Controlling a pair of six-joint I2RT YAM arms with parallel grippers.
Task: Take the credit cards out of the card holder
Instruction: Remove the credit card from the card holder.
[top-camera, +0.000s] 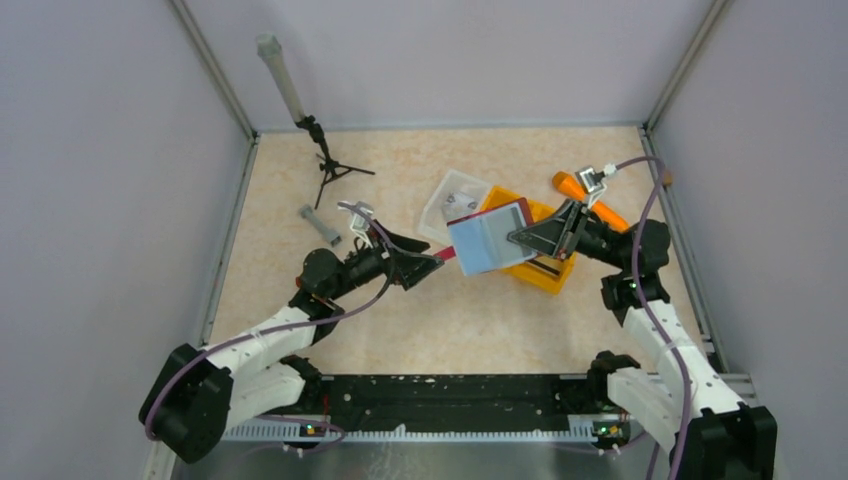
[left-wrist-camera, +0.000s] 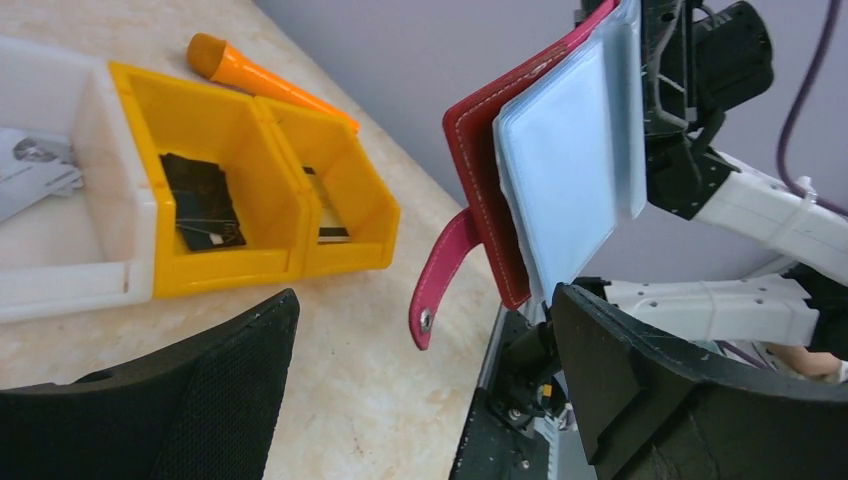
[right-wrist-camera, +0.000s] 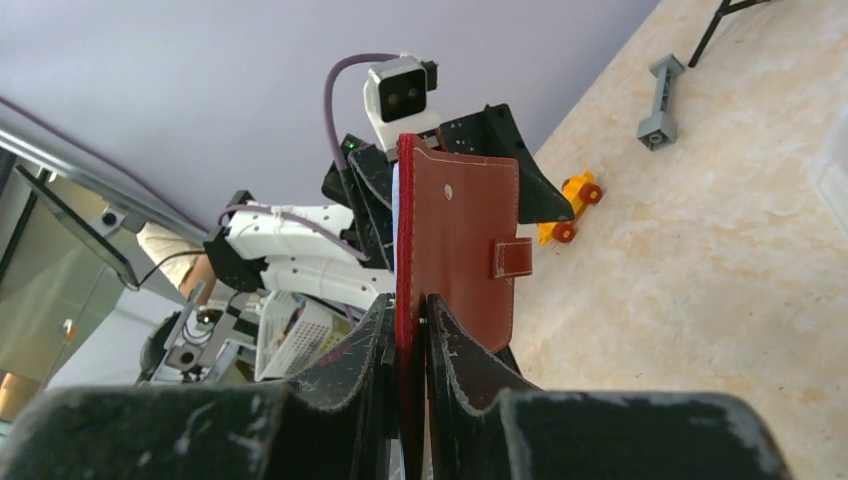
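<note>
Fingers (left-wrist-camera: 215, 395) on the left gripper (top-camera: 418, 265) stand spread wide with nothing between them. Across the table the right gripper (right-wrist-camera: 410, 305) has its fingers pressed onto the bottom edge of the card holder (top-camera: 488, 240), pinching it and holding it up off the table, above the near side of the yellow tray (left-wrist-camera: 250, 265).

From where the left fingers sit, the holder lies just ahead and slightly toward the right arm. It hangs opened out, pale inner sleeves turned toward the left gripper, red cover facing away. Its long axis runs roughly upright, leaning a little. The strap tab (left-wrist-camera: 437, 270) dangles from the lower corner, just in front of the gap between the left fingers but apart from them. That left gripper is the free one and the nearer one to the sleeves, so I'd judge any pull on a card falls to it, sliding along the sleeve's length while the right arm keeps the holder steady.

By my count there is one holder and one strap. One crumpled whitish wrapper lies in the white tray (left-wrist-camera: 125, 200). Whether any card sits in the sleeves I cannot tell; they look pale and flat. The yellow tray has two compartments, a dark flat piece (left-wrist-camera: 200, 200) in one and another (left-wrist-camera: 330, 218) in the other. One orange stick (left-wrist-camera: 260, 78) lies behind.
</note>
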